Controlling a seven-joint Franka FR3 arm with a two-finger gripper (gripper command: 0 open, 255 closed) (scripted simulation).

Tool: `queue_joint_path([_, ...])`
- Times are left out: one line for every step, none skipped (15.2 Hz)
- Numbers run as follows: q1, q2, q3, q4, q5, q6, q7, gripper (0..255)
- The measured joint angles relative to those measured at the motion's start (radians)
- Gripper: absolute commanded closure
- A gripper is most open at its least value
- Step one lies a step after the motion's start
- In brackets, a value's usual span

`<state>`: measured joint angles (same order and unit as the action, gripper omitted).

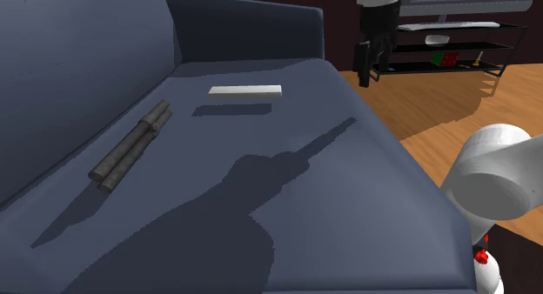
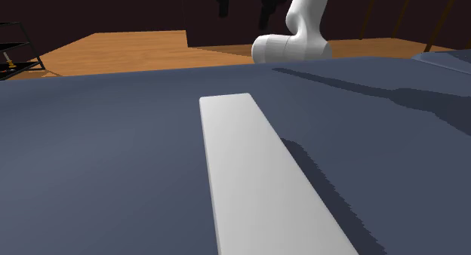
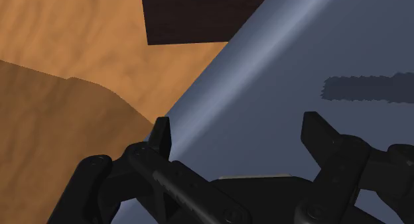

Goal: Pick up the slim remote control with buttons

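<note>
Remote control point(image 1: 246, 91), a plain white slab, lies on the sofa point(image 1: 331, 197), long axis left-right in the shoulder view; gripper point(image 3: 237, 126) gapes wide, empty.

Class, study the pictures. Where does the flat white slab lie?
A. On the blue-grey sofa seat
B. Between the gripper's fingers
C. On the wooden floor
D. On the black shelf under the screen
A: the white slab lies flat on the sofa seat, near the backrest, and the open gripper holds nothing between its fingers.
</note>
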<state>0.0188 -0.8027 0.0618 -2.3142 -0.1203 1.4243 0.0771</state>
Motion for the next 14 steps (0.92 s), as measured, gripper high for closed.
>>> queue_joint_path([0.000, 0.000, 0.000, 0.000, 0.000, 0.000, 0.000, 0])
queue_joint_path([0.003, 0.017, -0.002, 0.010, 0.001, 0.009, -0.008, 0])
queue_joint_path([0.009, 0.042, -0.003, 0.021, 0.003, 0.025, -0.019, 0])
queue_joint_path([0.016, 0.074, -0.005, 0.036, 0.004, 0.045, -0.033, 0])
queue_joint_path([0.024, 0.103, -0.004, 0.056, 0.009, 0.057, -0.045, 0])
queue_joint_path([0.031, 0.142, -0.007, 0.076, 0.010, 0.079, -0.061, 0])
queue_joint_path([0.038, 0.177, -0.008, 0.098, 0.013, 0.095, -0.078, 0])
queue_joint_path([0.044, 0.214, -0.012, 0.121, 0.015, 0.113, -0.096, 0])
queue_joint_path([0.053, 0.246, -0.009, 0.142, 0.020, 0.126, -0.108, 0])
queue_joint_path([0.061, 0.274, -0.007, 0.156, 0.025, 0.143, -0.122, 0])
queue_joint_path([0.068, 0.304, -0.008, 0.178, 0.029, 0.156, -0.140, 0])
queue_joint_path([0.074, 0.341, -0.010, 0.203, 0.032, 0.171, -0.159, 0])
queue_joint_path([0.082, 0.381, -0.006, 0.237, 0.036, 0.180, -0.172, 0])
queue_joint_path([0.089, 0.418, -0.004, 0.269, 0.041, 0.187, -0.187, 0])
